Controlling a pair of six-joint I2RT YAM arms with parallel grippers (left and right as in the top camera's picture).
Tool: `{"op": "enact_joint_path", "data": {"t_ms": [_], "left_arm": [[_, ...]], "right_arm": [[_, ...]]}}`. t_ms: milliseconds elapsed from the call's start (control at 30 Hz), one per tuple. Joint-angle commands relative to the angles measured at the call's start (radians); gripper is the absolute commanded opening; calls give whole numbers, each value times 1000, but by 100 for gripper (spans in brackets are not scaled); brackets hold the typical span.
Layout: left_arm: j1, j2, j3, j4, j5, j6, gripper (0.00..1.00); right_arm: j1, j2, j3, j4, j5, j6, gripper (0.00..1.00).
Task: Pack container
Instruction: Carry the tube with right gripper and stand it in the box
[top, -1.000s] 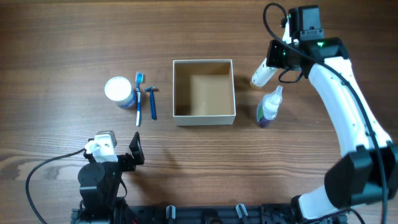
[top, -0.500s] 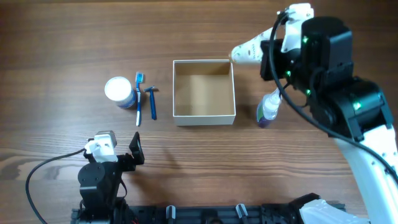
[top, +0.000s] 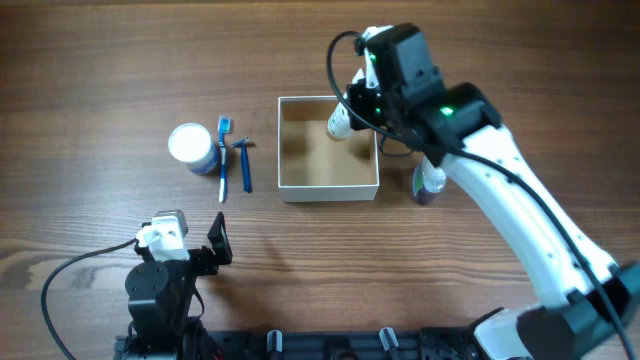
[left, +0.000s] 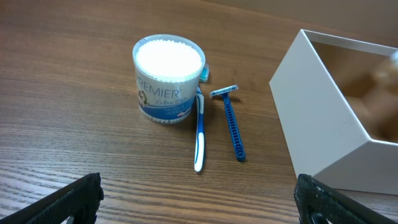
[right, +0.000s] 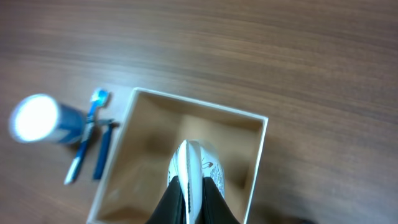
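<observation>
just getting going — the container (top: 329, 192) sits empty mid-table with the right gripper (right: 189, 200) clamped on a white tube (right: 195, 163) over its far right corner, left gripper (left: 199, 206) spread and idle — jar (top: 190, 146), toothbrush (top: 223, 165), razor (top: 245, 168) and bottle (top: 431, 181) all wait outside.

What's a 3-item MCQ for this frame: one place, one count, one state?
1. Where is the white tube relative to the container?
A) left of it
B) over it, in the right jaws
C) behind it, lying flat

2. How many items lie left of the container?
A) one
B) three
C) five

3. Left jaws:
A) open, empty
B) shut on a spoon
C) shut on a cloth

B: overhead shows it above the far-right corner.
B: jar, toothbrush, razor.
A: left wrist view shows them wide apart, nothing between.
</observation>
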Motion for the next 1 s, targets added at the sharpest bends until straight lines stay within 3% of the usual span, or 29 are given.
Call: {"op": "enact_joint_path", "data": {"t_ms": [0,500,633,933,967], "left_arm": [[-5,-3,-2,3,8,-9,100],[-5,-3,-2,3,8,-9,100],[-5,-3,-2,3,8,-9,100],[-5,-3,-2,3,8,-9,100],[-5,-3,-2,3,8,-9,100]], "right_arm": [[-3,59,13,29,122,18,4],[-41,211,13,79,146,18,7],[-46,205,14,84,145,4,39],[-46,-5,15,26,71,-5,78],[-48,-40,15,5,75,-5,90]]}}
